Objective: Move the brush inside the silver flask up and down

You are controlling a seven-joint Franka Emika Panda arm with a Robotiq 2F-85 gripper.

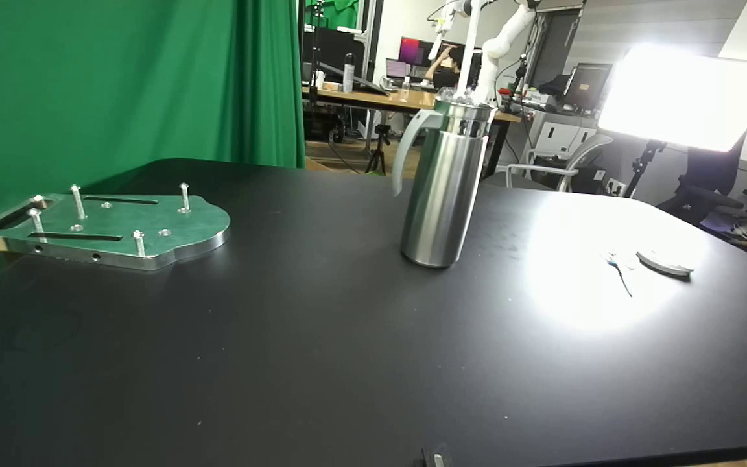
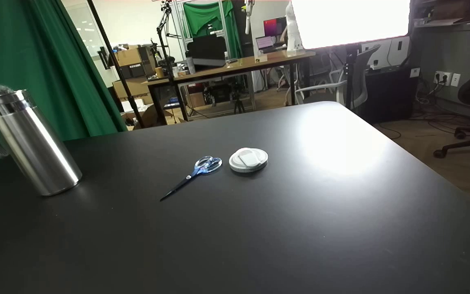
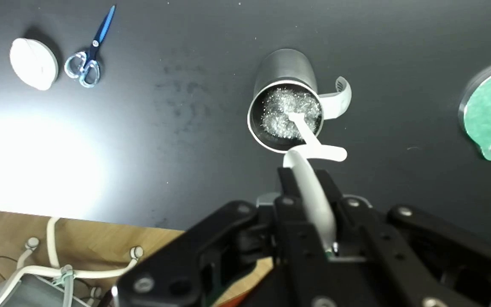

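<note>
Brush (image 3: 306,130) sits in the silver flask (image 1: 446,194): bristles in its mouth and fuzzing just over the rim, white shaft slanting up out of it. Tool (image 3: 307,181) above the flask, wrist view: jaws clamped on the brush's white handle, gap no wider than the handle, curved crosspiece between them and the flask. Flask stands on its base on the tabletop (image 1: 296,337). Flask's handle side, well apart: metal plate (image 1: 120,224) with pegs. Side away from the flask's handle: scissors (image 2: 189,177), and a white cap (image 2: 249,160) just beside them, farther from the flask.

Visibility: lower bristles are hidden inside the flask, can't tell how deep the brush reaches. Shaft runs out of frame above the flask in both exterior views (so the grip only checks out from the wrist camera). Tool is blurred there and covers part of the brush handle. Plate is cut off by the frame edge in the wrist view. In an exterior view, glare from the lamp (image 1: 691,97) on the non-handle side of the flask washes out the scissors and cap. Dark bit (image 1: 437,459) nearer that camera than the flask: cut off, can't identify.
</note>
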